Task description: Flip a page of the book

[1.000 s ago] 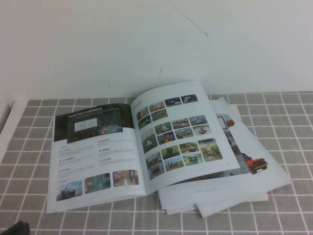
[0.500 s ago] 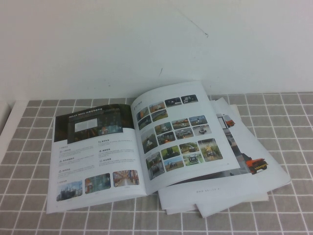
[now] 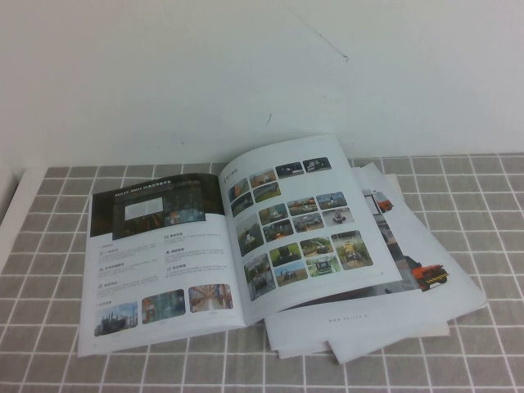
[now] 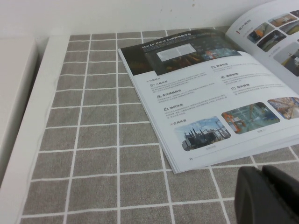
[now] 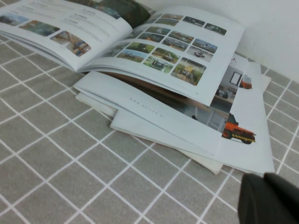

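Since a second ago, the dark shape at the bottom left corner of the high view had gone out of sight; the book and the papers under it lay as before.

We saw the book [image 3: 237,241] lying open on the grey tiled tablecloth [image 3: 49,270], near the white wall [image 3: 246,65]. Its left side showed the page [image 3: 160,254] with a dark banner photo at the top, text and icons below, and three small colour photos along the bottom edge. Its right side showed a grid of small colour photos and curved upward a little. The book's right half rested on a fanned pile of loose white booklets [image 3: 393,311], one showing an orange machine.

We found our left gripper [image 4: 268,196] only in the left wrist view, a dark shape hovering over the cloth just off the near edge of the book's left page. Our right gripper [image 5: 271,200] appeared only in the right wrist view, over the cloth near the booklets. Both pincers were shut, with nothing in them.
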You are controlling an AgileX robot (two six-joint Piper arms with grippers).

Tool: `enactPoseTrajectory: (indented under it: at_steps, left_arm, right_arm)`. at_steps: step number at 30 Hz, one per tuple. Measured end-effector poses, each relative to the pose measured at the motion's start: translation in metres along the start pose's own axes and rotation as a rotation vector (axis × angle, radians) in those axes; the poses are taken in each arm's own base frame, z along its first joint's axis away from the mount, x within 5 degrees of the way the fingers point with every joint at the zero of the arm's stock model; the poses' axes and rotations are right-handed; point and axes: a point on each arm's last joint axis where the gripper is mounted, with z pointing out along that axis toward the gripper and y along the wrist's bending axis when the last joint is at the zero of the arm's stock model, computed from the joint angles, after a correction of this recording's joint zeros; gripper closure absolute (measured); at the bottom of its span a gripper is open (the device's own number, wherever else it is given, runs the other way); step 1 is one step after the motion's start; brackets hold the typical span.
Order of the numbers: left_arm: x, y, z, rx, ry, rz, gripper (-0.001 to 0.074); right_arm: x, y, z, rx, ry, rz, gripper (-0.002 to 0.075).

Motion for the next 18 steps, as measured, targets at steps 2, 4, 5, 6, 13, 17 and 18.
enactPoseTrajectory:
  at_steps: [2, 4, 5, 6, 13, 17, 18]
  left_arm:
    - [0.0000, 0.0000, 0.0000, 0.000, 0.000, 0.000, 0.0738]
    - [0.0000, 0.0001, 0.0000, -0.001, 0.000, 0.002, 0.0738]
    - [0.0000, 0.0001, 0.0000, -0.001, 0.000, 0.003, 0.0738]
    - [0.0000, 0.0001, 0.0000, -0.001, 0.000, 0.003, 0.0738]
    - [-0.0002, 0.0001, 0.0000, -0.001, -0.002, -0.003, 0.0738]
    - [-0.0002, 0.0001, -0.0001, -0.001, -0.003, -0.003, 0.0738]
    - [-0.0002, 0.0001, -0.0001, -0.001, -0.003, -0.003, 0.0738]
  right_arm:
    - [0.0000, 0.0000, 0.0000, 0.000, 0.000, 0.000, 0.0729]
    - [-0.0001, 0.0001, 0.0000, -0.001, -0.001, 0.001, 0.0729]
    - [-0.0002, 0.0001, 0.0000, -0.001, -0.002, 0.003, 0.0729]
    - [-0.0002, 0.0001, 0.0000, -0.001, -0.002, 0.003, 0.0729]
    - [-0.0002, 0.0001, 0.0000, -0.001, -0.002, 0.003, 0.0729]
    - [-0.0012, -0.0018, 0.0000, 0.020, -0.014, 0.001, 0.0729]
    - [-0.0020, -0.0035, -0.0001, 0.038, -0.021, -0.002, 0.0729]
